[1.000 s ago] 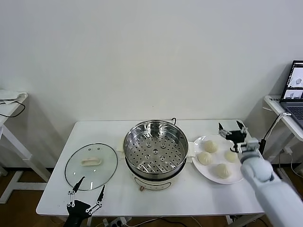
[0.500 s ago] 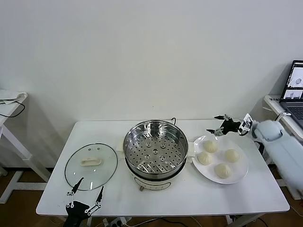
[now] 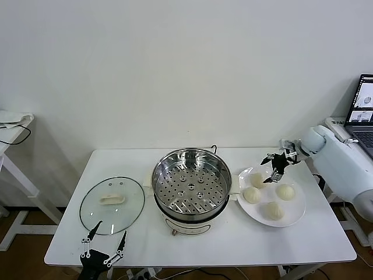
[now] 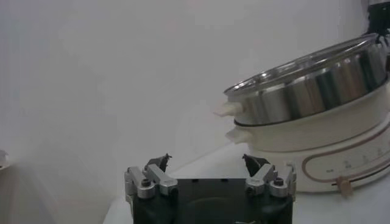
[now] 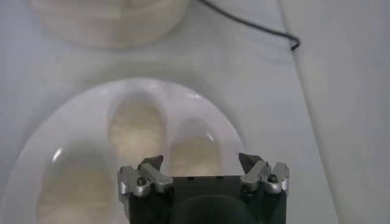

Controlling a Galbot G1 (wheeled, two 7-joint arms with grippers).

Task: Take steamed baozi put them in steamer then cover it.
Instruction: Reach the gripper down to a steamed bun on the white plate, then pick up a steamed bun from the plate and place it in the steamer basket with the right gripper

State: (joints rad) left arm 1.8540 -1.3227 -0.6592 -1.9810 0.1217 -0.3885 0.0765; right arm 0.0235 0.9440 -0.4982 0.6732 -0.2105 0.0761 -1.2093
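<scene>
Since a second ago the right arm had swung out from the table's near right corner to the far right side; its right gripper [image 3: 273,170] had come back in over the far edge of the plate [image 3: 296,214], by the bun farthest back. Nothing else had shifted.

Right gripper: fingers spread wide, holding nothing, not touching any bun; same in the wrist view [image 5: 201,163].

Buns [image 3: 272,194]: four on the white plate, right of the steamer, none yet moved.

Steamer [image 3: 192,185]: table centre, perforated tray bare, uncovered. Steel wall and cream base seen from the left wrist [image 4: 317,128].

Lid [image 3: 112,205]: flat on the table left of the steamer, handle up, apart from it.

Left gripper [image 3: 105,237]: idle at the near edge, just in front of the lid, fingers spread [image 4: 207,163], holding nothing
</scene>
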